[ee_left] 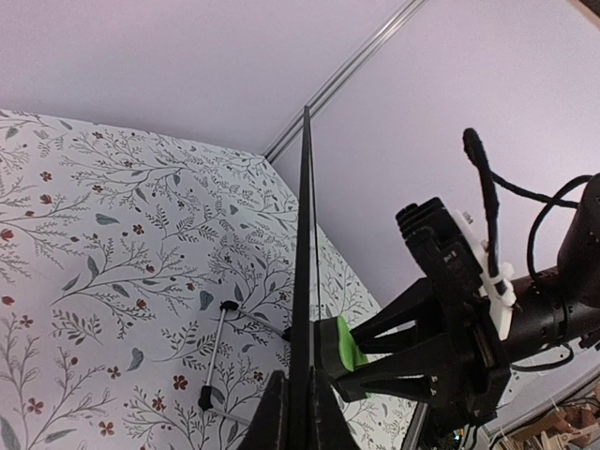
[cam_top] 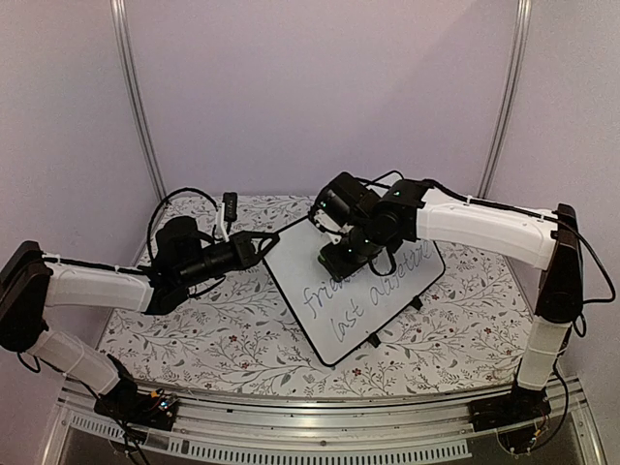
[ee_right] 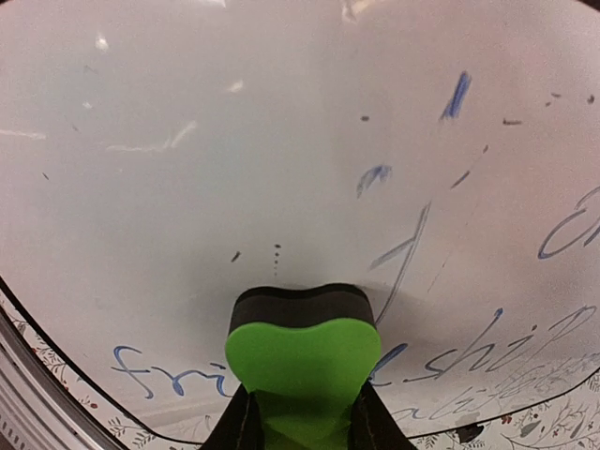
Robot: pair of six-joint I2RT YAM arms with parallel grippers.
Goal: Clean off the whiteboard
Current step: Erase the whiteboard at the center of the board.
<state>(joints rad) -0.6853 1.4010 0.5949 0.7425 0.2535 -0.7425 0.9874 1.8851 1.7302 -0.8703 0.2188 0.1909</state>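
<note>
Holding the whiteboard (cam_top: 291, 266) tilted above the counter (cam_top: 213, 339), left side raised, with the left gripper (cam_top: 260, 242) clenched on its thin edge. Pressing the green eraser (ee_right: 302, 361) against the board's face, pinched tight in the right gripper (cam_top: 334, 260). Left to clear, by the look of it: blue writing (ee_right: 159, 370) across the lower part, plus faint streaks higher up.

Now the hazards. Pushing too hard on a board gripped at one edge only: likely to twist it out of that pinch or knock it down onto the counter. Wiping too lightly: likely to smear ink rather than lift it. Sweeping low toward the rim: could run the eraser off the edge and snag there. Also worth watching for the soft foam working loose under side load.
</note>
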